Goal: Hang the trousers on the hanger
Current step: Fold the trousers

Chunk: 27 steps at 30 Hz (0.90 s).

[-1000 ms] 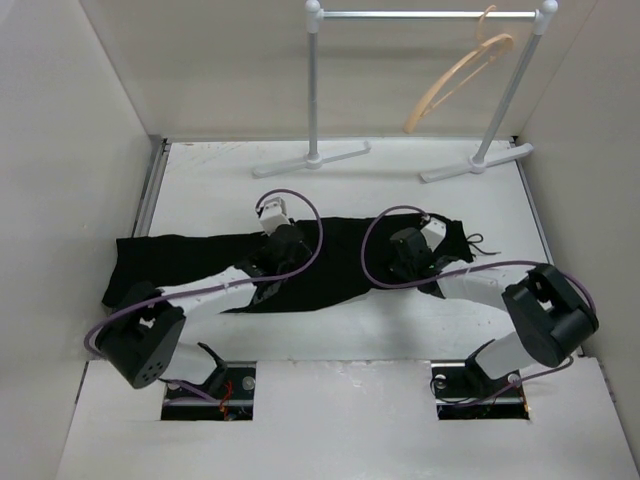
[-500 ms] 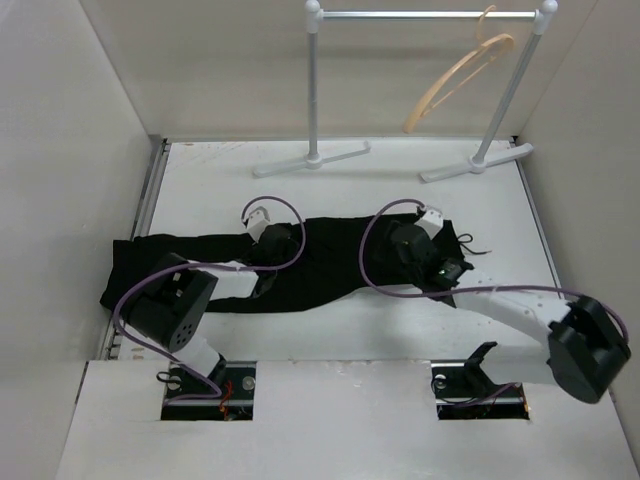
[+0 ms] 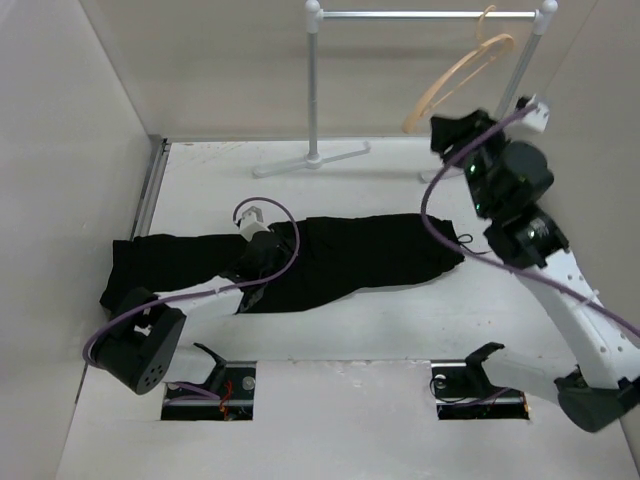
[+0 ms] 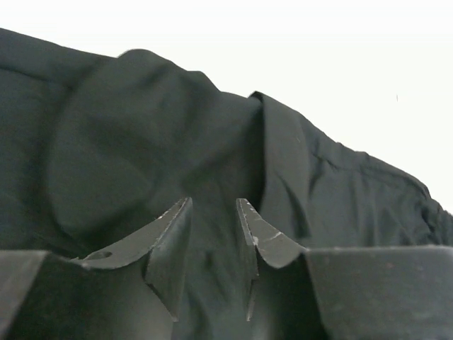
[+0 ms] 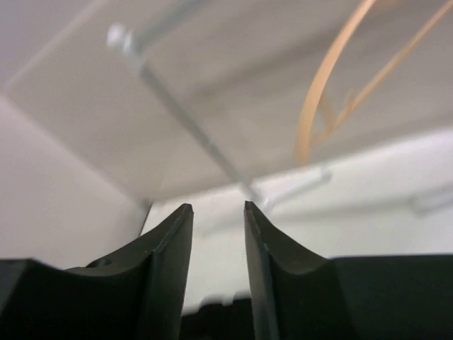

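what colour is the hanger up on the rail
Light tan wood, plain with no pattern. The hanger shows best in the top external view.

— What's standing at the far side?
— A grey metal garment rail with white joints (image 3: 430, 14), right of centre. Its two posts rise from flat white feet (image 3: 310, 158) resting on the white tabletop (image 3: 400, 320).
— And around that?
— Plain beige walls (image 3: 70, 150) on the left, far and right. A thin metal strip (image 3: 150, 195) runs along the table's left edge, and a white board (image 3: 340, 420) lies across the near side.
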Each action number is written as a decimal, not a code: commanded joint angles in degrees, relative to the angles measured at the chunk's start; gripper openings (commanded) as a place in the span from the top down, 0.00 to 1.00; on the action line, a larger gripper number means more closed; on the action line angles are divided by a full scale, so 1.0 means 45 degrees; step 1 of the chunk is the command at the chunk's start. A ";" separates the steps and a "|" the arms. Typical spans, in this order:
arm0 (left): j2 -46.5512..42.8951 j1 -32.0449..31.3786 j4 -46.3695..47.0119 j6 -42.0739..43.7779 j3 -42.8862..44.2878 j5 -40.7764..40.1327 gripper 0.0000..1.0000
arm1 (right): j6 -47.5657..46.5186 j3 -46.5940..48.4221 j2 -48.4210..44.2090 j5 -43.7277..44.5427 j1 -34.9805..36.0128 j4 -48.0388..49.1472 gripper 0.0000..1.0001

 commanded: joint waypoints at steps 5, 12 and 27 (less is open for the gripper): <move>-0.0205 -0.0417 0.0516 0.0271 -0.0347 0.1032 0.69 | -0.0638 0.3373 0.3243 -0.2675 -0.3172 -0.0055 0.38; -0.0772 -0.0378 0.0301 0.0936 -0.0133 0.1287 0.68 | 0.0744 -0.4957 -0.0990 -0.0604 -0.2857 0.0395 0.86; -0.2002 -0.0807 -0.0500 0.0916 -0.0093 0.1503 0.68 | 0.3406 -1.1570 -0.2386 -0.2827 -0.6099 0.1699 0.15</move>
